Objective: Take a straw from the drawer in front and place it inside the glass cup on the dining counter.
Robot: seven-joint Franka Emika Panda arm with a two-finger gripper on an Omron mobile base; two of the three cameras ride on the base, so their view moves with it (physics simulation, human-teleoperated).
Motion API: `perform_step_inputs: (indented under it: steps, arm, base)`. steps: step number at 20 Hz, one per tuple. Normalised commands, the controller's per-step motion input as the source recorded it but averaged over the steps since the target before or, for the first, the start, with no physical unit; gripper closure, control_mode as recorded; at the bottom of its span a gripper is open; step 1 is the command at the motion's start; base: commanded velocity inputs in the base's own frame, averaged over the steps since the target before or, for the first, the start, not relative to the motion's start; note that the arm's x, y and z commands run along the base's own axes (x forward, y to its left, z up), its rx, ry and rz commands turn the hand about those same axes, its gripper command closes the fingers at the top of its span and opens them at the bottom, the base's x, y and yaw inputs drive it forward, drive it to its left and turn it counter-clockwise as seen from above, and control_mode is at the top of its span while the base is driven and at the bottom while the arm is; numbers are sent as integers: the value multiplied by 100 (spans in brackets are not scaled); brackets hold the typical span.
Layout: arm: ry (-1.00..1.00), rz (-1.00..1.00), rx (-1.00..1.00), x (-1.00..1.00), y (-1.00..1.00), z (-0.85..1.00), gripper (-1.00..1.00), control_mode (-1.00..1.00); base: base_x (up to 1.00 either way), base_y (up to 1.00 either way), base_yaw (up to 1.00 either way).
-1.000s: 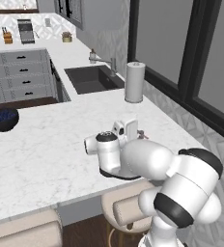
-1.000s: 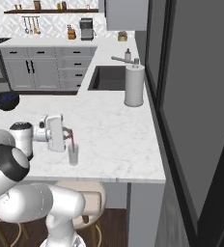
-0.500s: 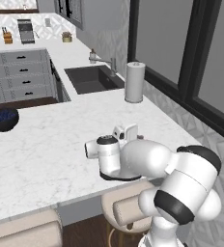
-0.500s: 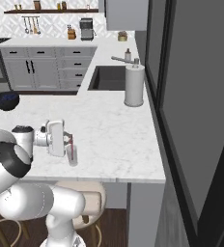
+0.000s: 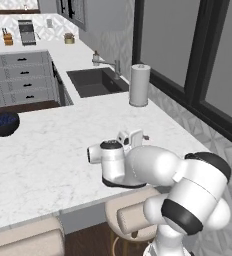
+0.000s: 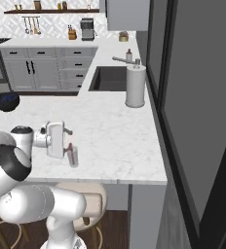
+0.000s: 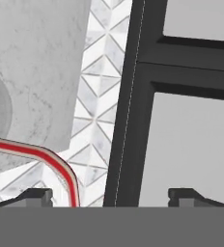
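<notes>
The straw point(image 6: 70, 150) is stood in the glass cup point(image 6: 74, 158) near the dining counter point(image 6: 115, 141) edge; the gripper point(image 6: 65, 146) fingers are spread apart, so nothing is gripped.

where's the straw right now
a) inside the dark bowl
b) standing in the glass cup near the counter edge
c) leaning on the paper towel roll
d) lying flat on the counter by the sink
b: in the right base view the red-pink straw stands in the glass cup on the dining counter, close to its front edge, right beside the hand.
</notes>
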Motion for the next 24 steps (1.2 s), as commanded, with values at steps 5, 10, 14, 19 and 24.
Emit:
perform_step_inputs:
  steps: [5,10,14,19,24]
  arm:
    - [0,0,19,0,0,0,-100,-100]
    - [3,0,32,0,0,0,-100,-100]
    - [5,0,42,0,0,5,-100,-100]
    - [0,0,46,-25,0,49,-100,-100]
    - [0,0,52,-48,0,68,-100,-100]
  base:
    - [0,0,0]
    - [0,0,0]
    - [0,0,0]
    - [0,0,0]
    - [0,0,0]
